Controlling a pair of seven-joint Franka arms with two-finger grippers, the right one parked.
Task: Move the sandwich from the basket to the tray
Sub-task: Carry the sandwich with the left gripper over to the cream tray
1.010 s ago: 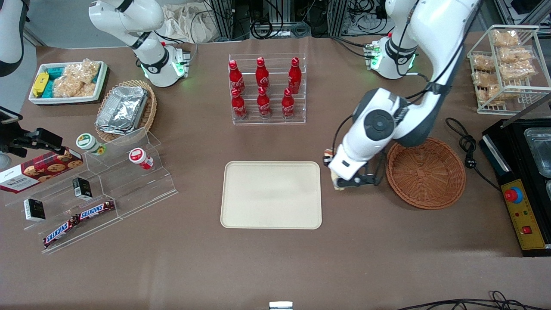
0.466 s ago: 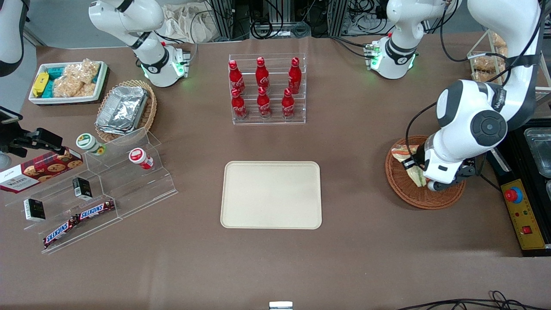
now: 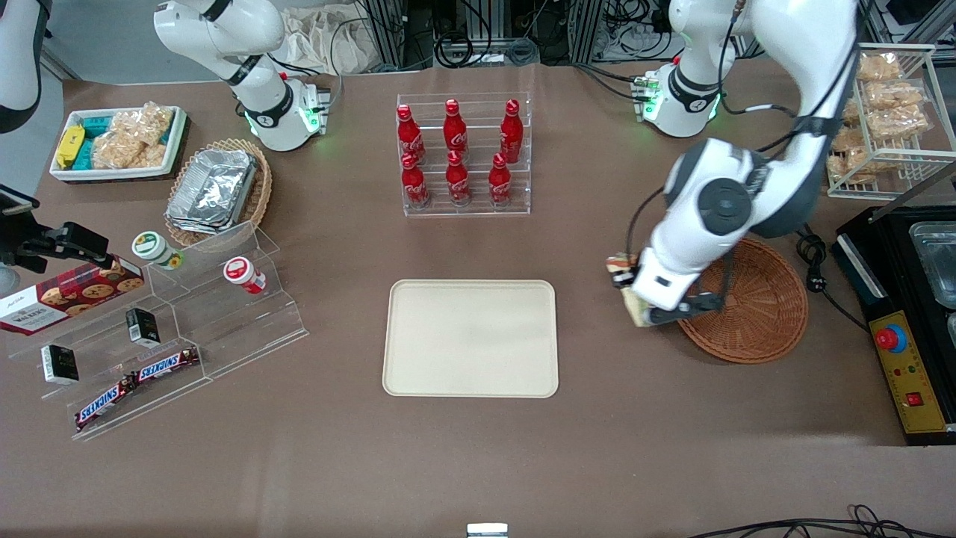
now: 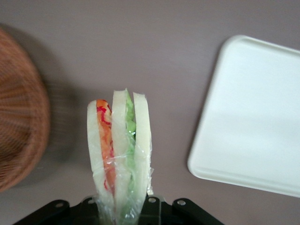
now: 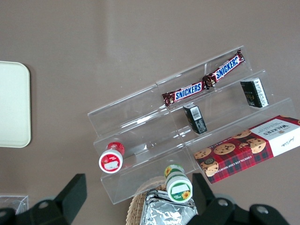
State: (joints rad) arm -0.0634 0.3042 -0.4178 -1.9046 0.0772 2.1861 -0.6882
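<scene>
The sandwich [image 3: 633,303], a clear-wrapped wedge of pale bread with green and orange-red filling [image 4: 119,150], hangs in my gripper [image 3: 645,314], which is shut on its lower end [image 4: 123,212]. The gripper is above the brown table, just off the rim of the round reddish-brown wicker basket [image 3: 754,314], on the side nearest the tray. The basket [image 4: 18,136] holds nothing. The cream-beige tray [image 3: 470,338] lies flat toward the parked arm's end from the gripper, with bare table between them. Its corner [image 4: 253,117] shows beside the sandwich, and its edge [image 5: 11,103] shows in the right wrist view.
A clear rack of red cola bottles [image 3: 463,153] stands farther from the front camera than the tray. A stepped acrylic stand with snacks [image 3: 172,329] is toward the parked arm's end. A black appliance [image 3: 911,314] and a wire snack rack [image 3: 881,112] sit at the working arm's end.
Half a second ago the gripper was over the basket with the sandwich already held in its fingers. Now it has come out toward the tray with the sandwich lifted clear of the basket.
</scene>
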